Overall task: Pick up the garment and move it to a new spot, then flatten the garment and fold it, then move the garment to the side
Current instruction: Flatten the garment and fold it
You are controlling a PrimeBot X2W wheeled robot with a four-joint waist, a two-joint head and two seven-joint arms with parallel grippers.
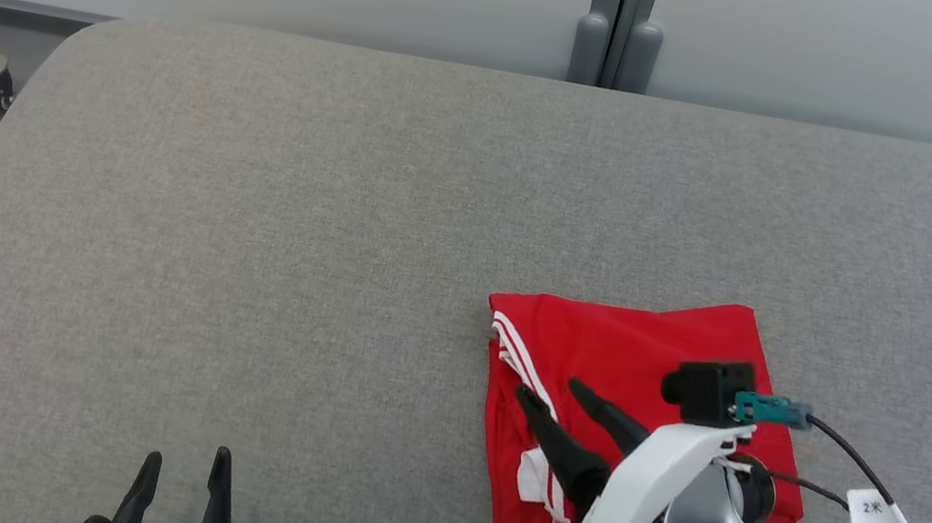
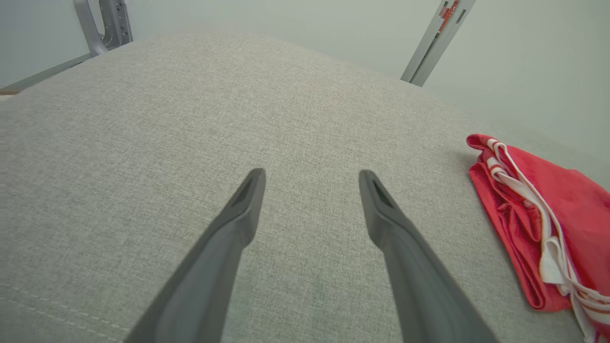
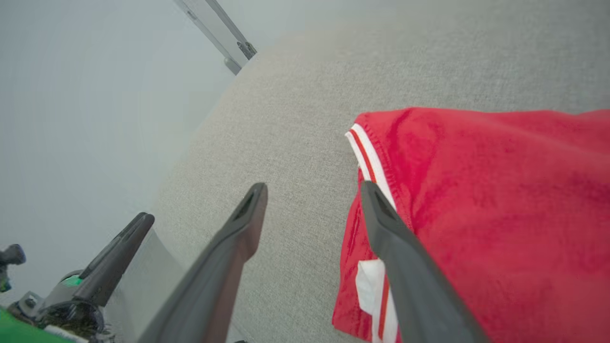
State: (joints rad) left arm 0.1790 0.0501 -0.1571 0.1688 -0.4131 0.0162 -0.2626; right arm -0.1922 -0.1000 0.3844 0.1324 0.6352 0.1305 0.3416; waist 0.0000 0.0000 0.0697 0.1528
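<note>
- The right gripper (image 1: 549, 389) is seen with its 2 fingers spread wide, nothing held, over the left edge of the folded red garment (image 1: 649, 347).
- The left gripper (image 1: 187, 455) is held wide open, well apart from it.
- The garment is laid on the grey table (image 1: 294, 225), right of centre.

My fingers (image 2: 238, 228): dark plastic, matt, smooth. My right forearm shell (image 1: 656, 479): white plastic, glossy. The garment (image 1: 647, 356): red cloth, soft, matt, creased, white striped trim. The tabletop (image 1: 294, 225): grey woven fabric, coarse, matt. The post (image 1: 622, 15): grey metal, satin.
</note>
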